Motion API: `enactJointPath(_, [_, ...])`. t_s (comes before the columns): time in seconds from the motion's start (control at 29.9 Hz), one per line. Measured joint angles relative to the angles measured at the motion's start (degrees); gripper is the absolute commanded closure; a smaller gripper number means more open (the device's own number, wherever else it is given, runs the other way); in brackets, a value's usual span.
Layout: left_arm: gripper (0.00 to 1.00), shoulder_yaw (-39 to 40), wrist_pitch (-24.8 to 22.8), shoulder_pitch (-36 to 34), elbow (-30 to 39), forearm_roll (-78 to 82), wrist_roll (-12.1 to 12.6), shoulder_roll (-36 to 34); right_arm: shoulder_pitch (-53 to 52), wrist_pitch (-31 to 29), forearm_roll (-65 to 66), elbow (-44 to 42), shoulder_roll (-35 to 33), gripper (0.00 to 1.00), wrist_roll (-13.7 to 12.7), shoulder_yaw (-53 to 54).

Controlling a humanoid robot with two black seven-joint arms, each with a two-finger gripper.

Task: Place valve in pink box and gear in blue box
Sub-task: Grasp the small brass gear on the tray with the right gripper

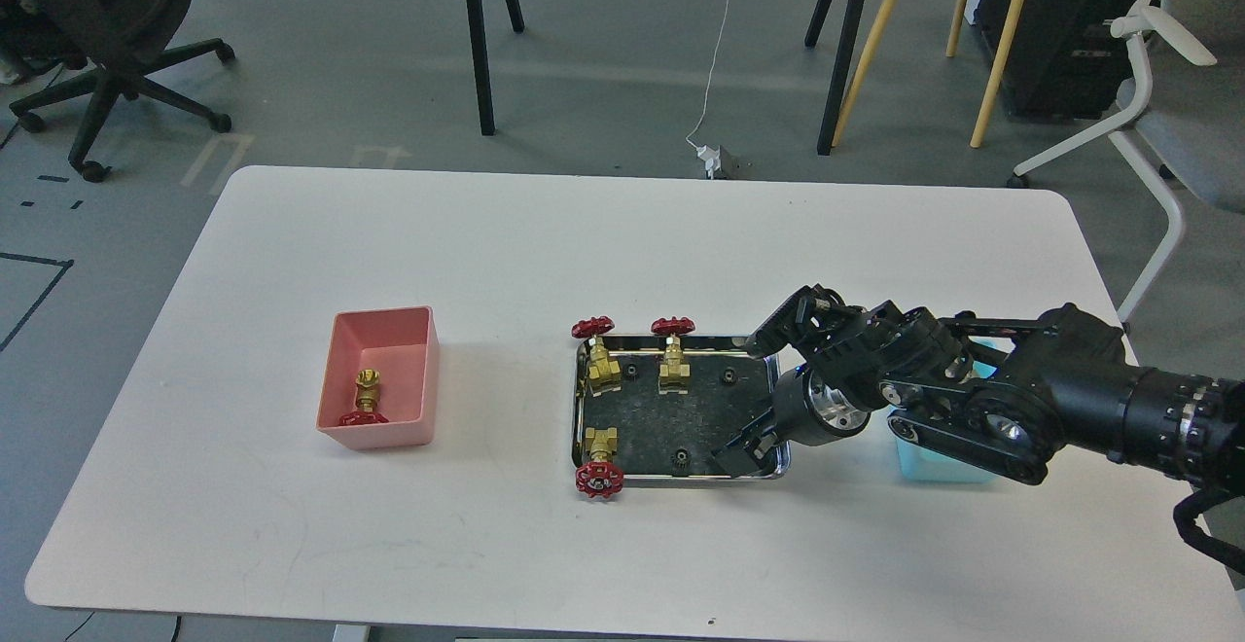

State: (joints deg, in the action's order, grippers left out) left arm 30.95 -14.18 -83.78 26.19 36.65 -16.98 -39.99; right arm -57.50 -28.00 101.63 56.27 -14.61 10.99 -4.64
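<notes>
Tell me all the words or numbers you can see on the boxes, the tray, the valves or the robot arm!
None can be read.
Pink box: plain walls, no label.
Blue box: mostly hidden behind the right arm; the part that shows is blank.
Steel tray, valves and gears: no readable marks; too small to tell.
Right gripper: no lettering visible.
</notes>
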Motion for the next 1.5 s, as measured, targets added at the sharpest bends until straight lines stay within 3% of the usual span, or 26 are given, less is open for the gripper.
enactJointPath(0.17, [0.1,-0.01,0.02,-0.07,-0.04,0.0,0.0,-0.05,-0.9,0.0,0.06,0.07,0.6,0.47,0.0,-1.87])
enactJointPath(0.6, [0.1,-0.03,-0.12,-0.54,-1.83,-0.08,0.0,-0.19,-1.64,0.0,2.0,-0.64,2.42,0.58,-0.09,-2.52])
enactJointPath(0.84, [0.1,-0.09,-0.14,-0.75,-2.02,-0.09,-0.07,-0.17,-1.72,0.0,2.08,-0.66,2.76,0.72,-0.14,-2.56])
enactJointPath(1.17, [0.1,-0.17,-0.14,-0.77,-2.03,-0.09,-0.07,-0.17,-3.49,-0.01,1.87,-0.08,2.68,0.72,-0.25,-4.41])
enactJointPath(1.5, [0.1,-0.28,-0.09,-0.77,-2.1,-0.09,-0.07,-0.38,-3.66,0.0,1.81,0.16,2.66,0.83,-0.2,-4.49])
